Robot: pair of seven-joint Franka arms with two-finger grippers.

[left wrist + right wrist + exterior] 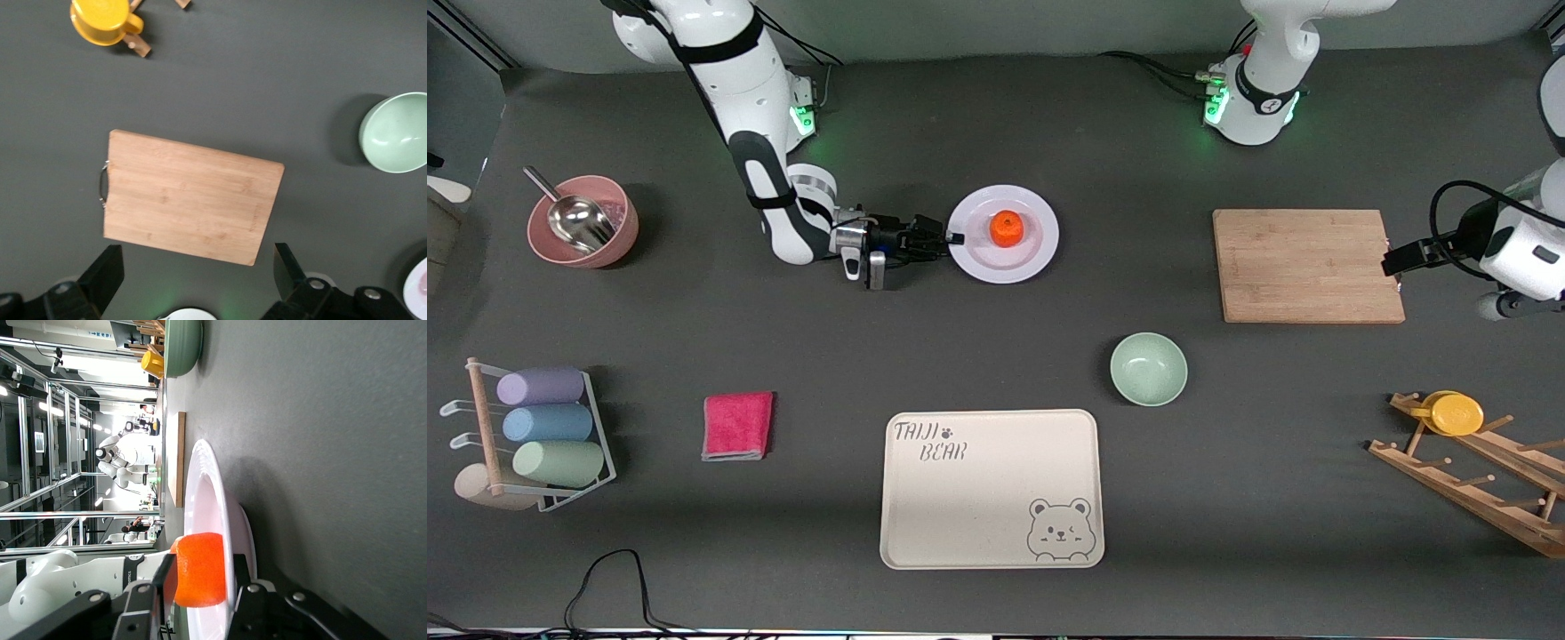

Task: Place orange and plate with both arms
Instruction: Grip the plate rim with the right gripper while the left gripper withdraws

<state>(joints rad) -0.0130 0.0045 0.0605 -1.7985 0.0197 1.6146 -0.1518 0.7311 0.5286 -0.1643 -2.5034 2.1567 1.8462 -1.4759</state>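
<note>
The right gripper (951,238) is part open around the plate (1032,258) rim; the orange (1006,228) sits on the plate. The left gripper (193,267), fingers apart, moves beside the cutting board (1307,265).

A: What gets cut off?
B: In the front view the left arm (1516,244) runs off the edge, and so does the wooden rack (1476,471).
A: And the wrist views?
B: The green bowl (399,132) is clipped in the left one. In the right one, the plate (208,540) runs off the frame, and a gripper finger hides part of the orange (199,579).
</note>
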